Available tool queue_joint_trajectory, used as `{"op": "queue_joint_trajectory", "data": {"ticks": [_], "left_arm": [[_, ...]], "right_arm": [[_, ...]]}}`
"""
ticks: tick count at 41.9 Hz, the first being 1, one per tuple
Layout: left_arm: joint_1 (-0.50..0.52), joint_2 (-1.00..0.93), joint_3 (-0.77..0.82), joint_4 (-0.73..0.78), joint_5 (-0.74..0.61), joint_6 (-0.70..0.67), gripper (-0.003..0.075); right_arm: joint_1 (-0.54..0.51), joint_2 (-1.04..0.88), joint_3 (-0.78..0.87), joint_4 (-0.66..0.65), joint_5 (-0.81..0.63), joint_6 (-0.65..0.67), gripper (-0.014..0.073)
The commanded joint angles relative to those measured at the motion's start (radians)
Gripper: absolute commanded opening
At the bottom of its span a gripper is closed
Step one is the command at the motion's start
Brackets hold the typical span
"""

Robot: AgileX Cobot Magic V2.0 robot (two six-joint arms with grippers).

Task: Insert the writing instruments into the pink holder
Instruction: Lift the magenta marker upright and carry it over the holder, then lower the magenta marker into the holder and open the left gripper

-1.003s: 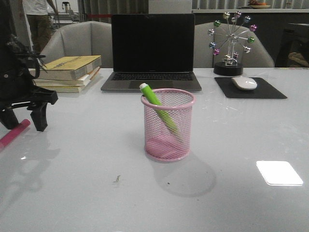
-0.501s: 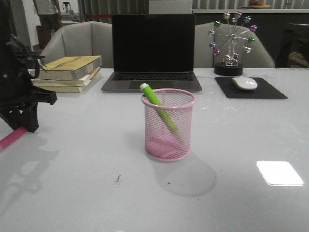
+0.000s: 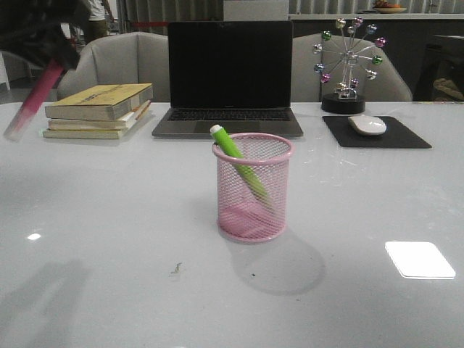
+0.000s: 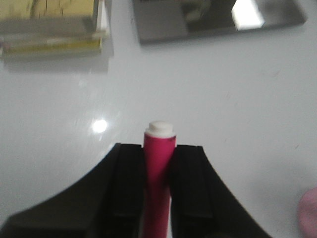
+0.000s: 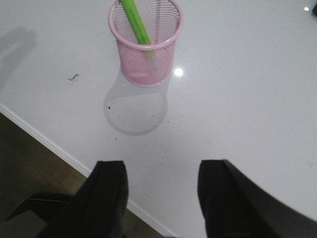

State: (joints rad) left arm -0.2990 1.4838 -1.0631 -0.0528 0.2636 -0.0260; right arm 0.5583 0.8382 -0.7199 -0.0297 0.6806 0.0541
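Left wrist view only, hand (image 4: 157, 171) clamping pink marker (image 4: 158, 168)

Both grippers are matte black plastic. The left gripper (image 4: 157, 193) has two flat, blocky fingers (image 4: 128, 188) that flare into curved shoulders. The right gripper (image 5: 161, 198) has broad, square-tipped fingers (image 5: 110, 191) with smooth faces.

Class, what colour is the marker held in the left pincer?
Magenta pink with a whitish end; the marker shows best in the left wrist view.
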Motion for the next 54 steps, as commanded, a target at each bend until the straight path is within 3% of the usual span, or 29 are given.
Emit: {"op": "queue_joint_trajectory", "data": {"ticks": [1,8,23,32,36,45,48,54], "left_arm": [[-0.051,-0.142,0.081,-0.056,-0.334,-0.001,0.0092],[-0.182,-0.191,0.19,-0.071,-0.674,-0.001,0.0092],[-0.461,0.024,0.192,-0.068,-1.098,-0.001,0.0092],[-0.529,0.192,0.192,-0.068,-1.315,-0.001,0.0092],[-0.535,0.248,0.192,-0.064,-1.364,-0.001,0.0092],[-0.535,0.301,0.192,-0.049,-1.34,-0.005,0.01],[-0.535,0.311,0.192,-0.049,-1.338,-0.005,0.014],[-0.535,0.313,0.192,-0.045,-1.336,-0.005,0.0298]], "right_arm": [[-0.002,-0.011,-0.028,-0.01,-0.059,-0.003,0.0446],[-0.002,-0.011,-0.028,-0.01,-0.059,-0.003,0.0446],[-0.002,-0.011,-0.028,-0.01,-0.06,-0.003,0.0446],[-0.002,-0.011,-0.028,-0.01,-0.06,-0.003,0.0446],[-0.002,-0.011,-0.028,-0.01,-0.06,-0.003,0.0446],[-0.002,-0.011,-0.028,-0.01,-0.06,-0.003,0.0446],[-0.002,-0.011,-0.028,-0.01,-0.06,-0.003,0.0446],[-0.002,-0.011,-0.028,-0.01,-0.06,-0.003,0.0446]]}}
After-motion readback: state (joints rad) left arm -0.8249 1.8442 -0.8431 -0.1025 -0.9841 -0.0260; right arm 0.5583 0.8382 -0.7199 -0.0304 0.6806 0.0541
